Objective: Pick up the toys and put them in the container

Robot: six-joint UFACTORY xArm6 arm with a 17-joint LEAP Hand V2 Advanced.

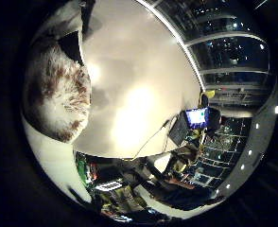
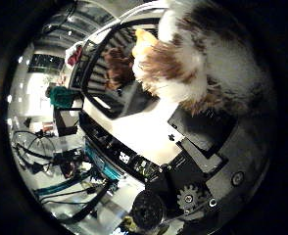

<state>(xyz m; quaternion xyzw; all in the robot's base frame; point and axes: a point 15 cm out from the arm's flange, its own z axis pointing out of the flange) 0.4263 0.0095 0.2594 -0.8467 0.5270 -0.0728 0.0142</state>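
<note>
A fluffy white and brown plush toy (image 2: 193,63) with an orange patch sits right against the palm of my right hand (image 2: 203,161) and fills much of the thumb side view. Black finger parts (image 2: 198,125) press against its underside, so the hand is shut on it. Its fur also shows in the little finger side view as the plush toy (image 1: 56,94), well above the white table (image 1: 139,85). Beside the toy stands a black-rimmed container (image 2: 92,73) on the table, with a brown toy (image 2: 117,66) inside it.
A lit screen (image 1: 197,117) stands at the far edge of the table. Beyond the table edges are cluttered shelves and equipment (image 2: 65,161).
</note>
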